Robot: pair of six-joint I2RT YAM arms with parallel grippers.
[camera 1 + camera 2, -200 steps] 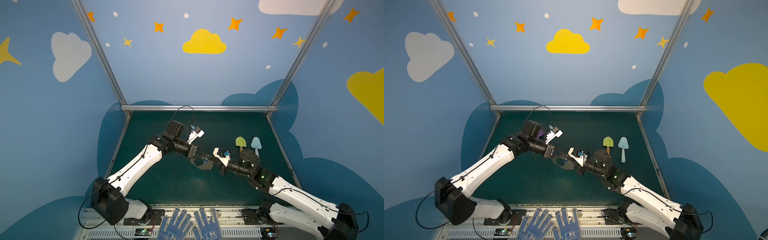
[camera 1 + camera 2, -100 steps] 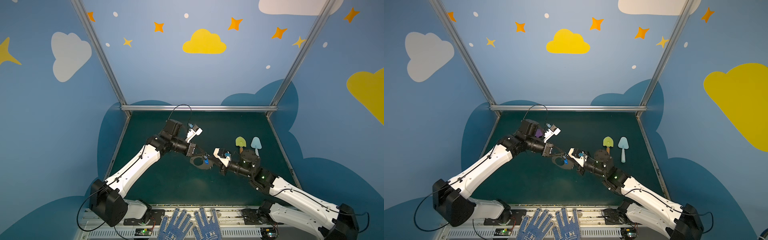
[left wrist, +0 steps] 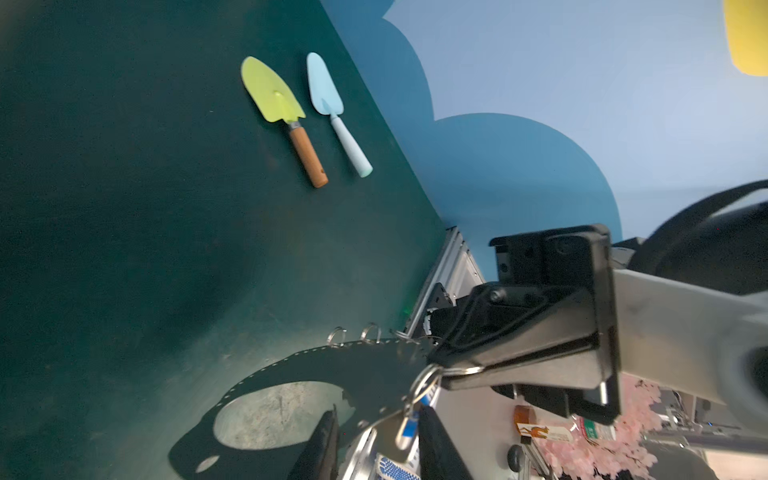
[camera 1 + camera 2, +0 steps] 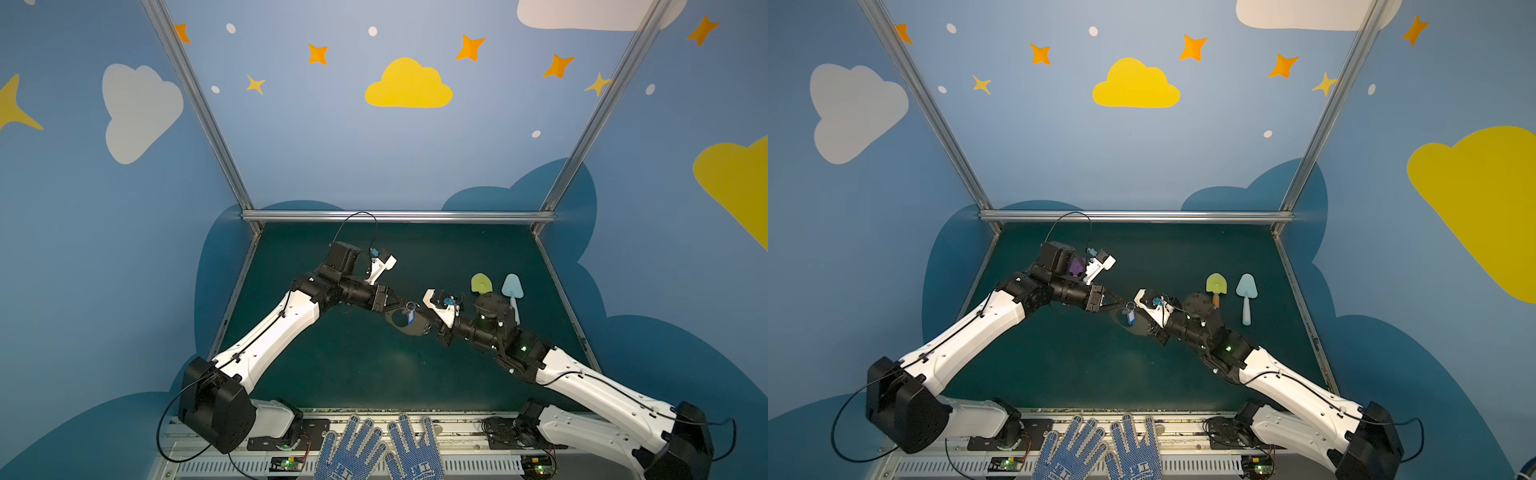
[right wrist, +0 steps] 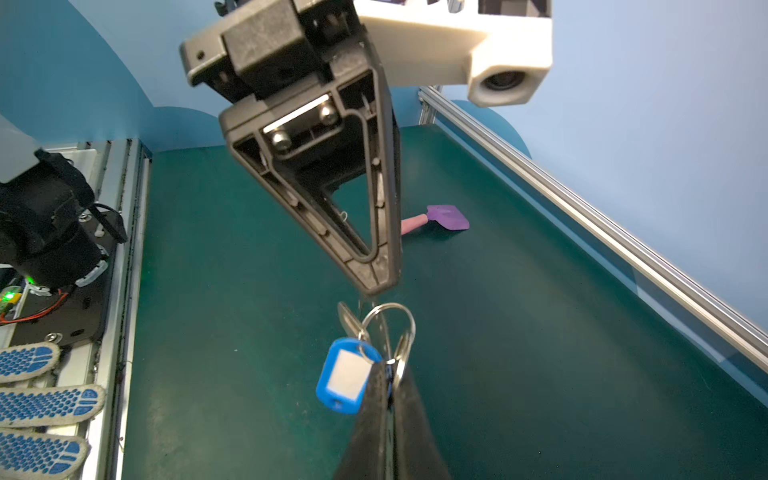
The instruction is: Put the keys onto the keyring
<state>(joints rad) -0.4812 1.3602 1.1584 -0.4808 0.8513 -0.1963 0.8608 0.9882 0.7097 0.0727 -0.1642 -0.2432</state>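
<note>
left hand (image 3: 378,419) fingers (image 3: 322,444) apart, keys (image 3: 409,430) hanging at the right hand's fingertips, contact unclear. keys' split ring (image 3: 422,384) sits at the rim of the keyring (image 3: 353,370), just ahead of the fingertips, can't tell if it's threaded. right hand (image 3: 438,365) faces the left hand, clamped shut on that same rim. lime shovel (image 3: 272,93) and pale blue shovel (image 3: 326,91) lie side by side on the surface (image 3: 124,208), well beyond the keyring

Blue-tagged keys (image 5: 345,376), grey keyring (image 3: 332,368)
</note>
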